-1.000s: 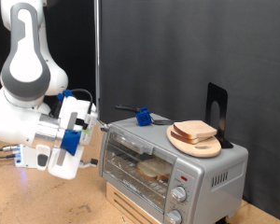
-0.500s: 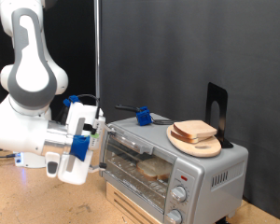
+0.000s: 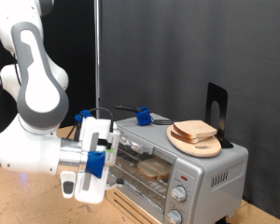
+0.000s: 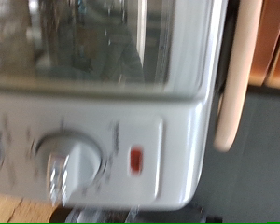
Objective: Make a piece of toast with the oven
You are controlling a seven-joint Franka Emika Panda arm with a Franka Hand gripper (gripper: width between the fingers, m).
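Note:
The silver oven (image 3: 211,172) stands at the exterior view's right with its glass door closed. One piece of toast (image 3: 156,169) lies inside on the rack, seen through the glass. Two more slices rest on a round wooden plate (image 3: 197,146) on the oven's roof. My gripper (image 3: 109,154) hangs just in front of the door's left end; one of its fingers shows. Up close, the wrist view shows the oven's front panel, blurred, with a round knob (image 4: 63,164), a red light (image 4: 136,161) and the glass door (image 4: 84,37).
A blue-handled tool (image 3: 140,116) and a black stand (image 3: 216,108) sit on the oven's roof. The oven rests on a low wooden base (image 3: 131,203). A black curtain hangs behind. The wooden plate's edge (image 4: 235,84) also shows in the wrist view.
The arm has swung down and towards the exterior view's right, bringing the hand from beside the oven's left end to right in front of its door.

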